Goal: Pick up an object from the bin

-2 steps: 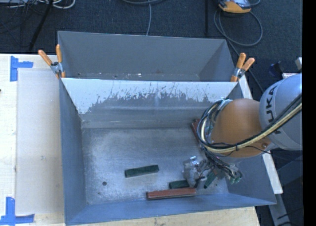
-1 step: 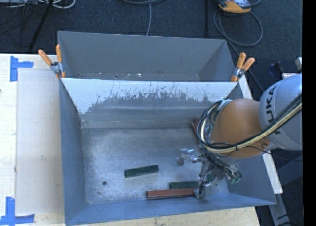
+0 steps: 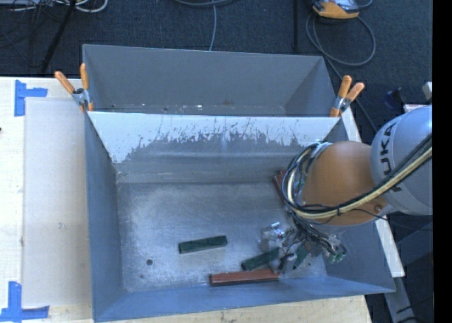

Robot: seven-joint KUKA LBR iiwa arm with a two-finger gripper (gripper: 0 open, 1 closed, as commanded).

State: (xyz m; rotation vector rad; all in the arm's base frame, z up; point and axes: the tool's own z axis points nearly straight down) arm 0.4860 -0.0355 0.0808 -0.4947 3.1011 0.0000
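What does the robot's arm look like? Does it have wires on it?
Its arm is fat, round and silvery grey, with dark letters printed on it. A smooth orange-brown cover sits on the wrist, and black and pale cables loop around it. The hand is small, silvery metal.

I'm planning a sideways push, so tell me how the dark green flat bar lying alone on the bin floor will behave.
The dark green flat bar looks straight, so probably stiff. It lies flat with squared sides, so it should slide, not roll. The grey metal bin's floor looks smooth, so an off-centre push may spin it.
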